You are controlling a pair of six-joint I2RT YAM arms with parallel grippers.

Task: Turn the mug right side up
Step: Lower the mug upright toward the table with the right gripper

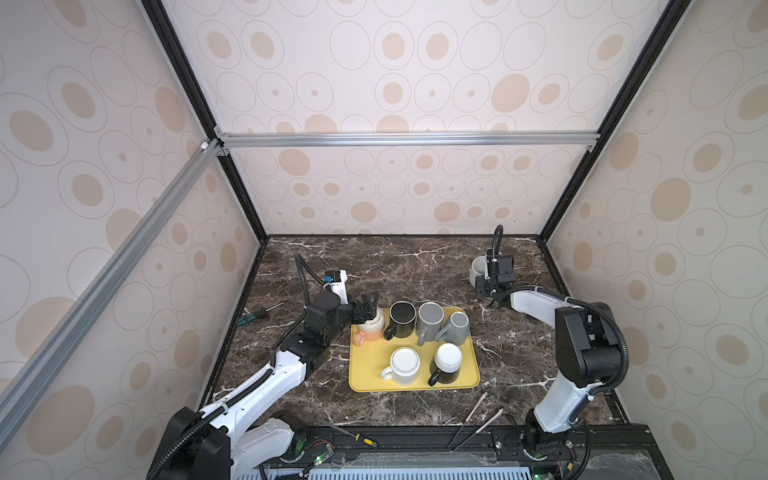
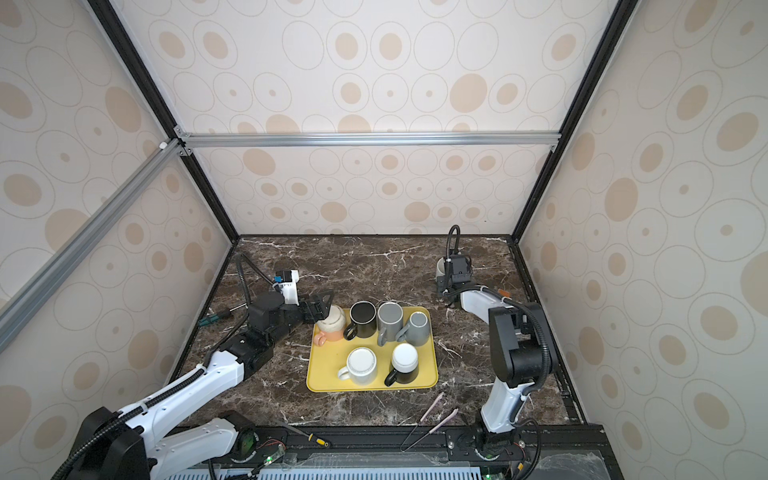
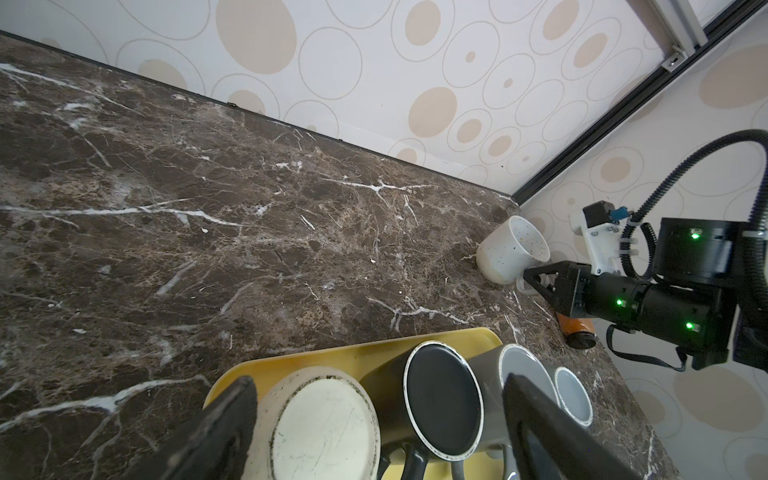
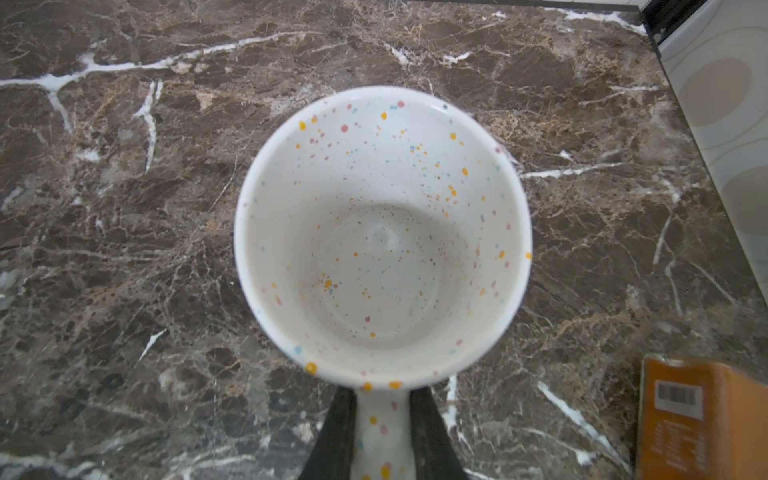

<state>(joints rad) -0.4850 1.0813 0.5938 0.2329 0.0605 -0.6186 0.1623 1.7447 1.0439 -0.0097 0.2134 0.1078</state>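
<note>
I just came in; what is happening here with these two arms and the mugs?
The right gripper is shut on the handle of a speckled white mug, which is held mouth up over the marble table, away from the yellow tray. The left gripper is open above a cream mug standing base up on the tray's corner, not yet gripping it.

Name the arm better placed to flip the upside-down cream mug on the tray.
Left: the left gripper stands open above the cream mug; the right gripper grips the handle of the speckled mug.

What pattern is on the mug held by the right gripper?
The mug is white with multicoloured speckles; right wrist view.
</note>
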